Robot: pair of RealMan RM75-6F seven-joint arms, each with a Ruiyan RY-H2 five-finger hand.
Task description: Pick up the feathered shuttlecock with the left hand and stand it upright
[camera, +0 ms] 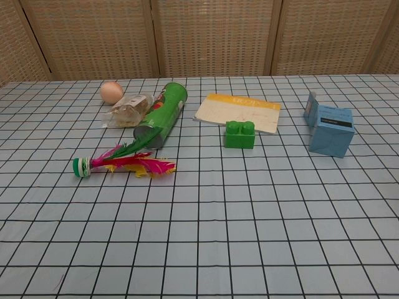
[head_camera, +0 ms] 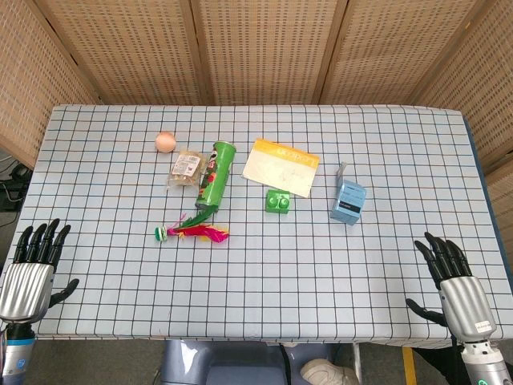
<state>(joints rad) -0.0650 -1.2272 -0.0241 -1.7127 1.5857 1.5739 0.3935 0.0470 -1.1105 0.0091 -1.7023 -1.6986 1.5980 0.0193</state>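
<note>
The left hand (head_camera: pixel 36 258) hovers at the near left edge, fingers spread, holding nothing. The shuttlecock (head_camera: pixel 191 233) lies on its side ahead and to its right, far nearer this hand than the right hand (head_camera: pixel 451 273), also spread and empty. Its long axis runs left-right: green-ringed base leftward, soft pink, yellow and green feathers rightward, touching the glossy green can (head_camera: pixel 215 183).

No text can be read in full. The card (camera: pixel 237 113) carries print on its yellow band, the green can (camera: pixel 159 115) a label, and the blue carton (camera: pixel 330 129) a dark panel; all are too small to make out
</note>
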